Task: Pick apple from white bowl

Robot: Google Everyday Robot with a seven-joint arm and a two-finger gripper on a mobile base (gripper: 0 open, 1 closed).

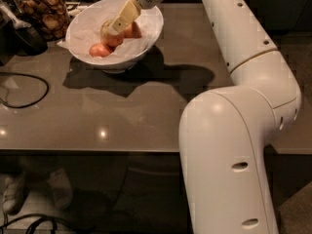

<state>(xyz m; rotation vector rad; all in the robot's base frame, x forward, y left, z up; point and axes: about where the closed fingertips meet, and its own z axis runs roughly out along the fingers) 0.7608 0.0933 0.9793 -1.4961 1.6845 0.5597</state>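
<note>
The gripper [116, 27] is in the upper left part of the frame. It hangs from the white arm [243, 43] and points down and to the left into the white bowl [80, 26]. If it is released or clenched on something, I cannot tell.

Its pale yellow tip lies directly over the right side of the apple [106, 31], so the two overlap in the view. The apple sits near the middle of the bowl, a little to the left of and under the tip.

There is one bowl and one yellow-green apple. I count two smaller reddish apples for sure: one [100, 50] at the lower left inside the bowl, and one [132, 31] just right of the gripper. A reddish patch below the tip is perhaps a third.

The bowl stands on the grey-brown table [146, 116]. One glass jar [41, 11] with brown snacks is left of it, and one black cable [41, 84] lies at the left edge.
</note>
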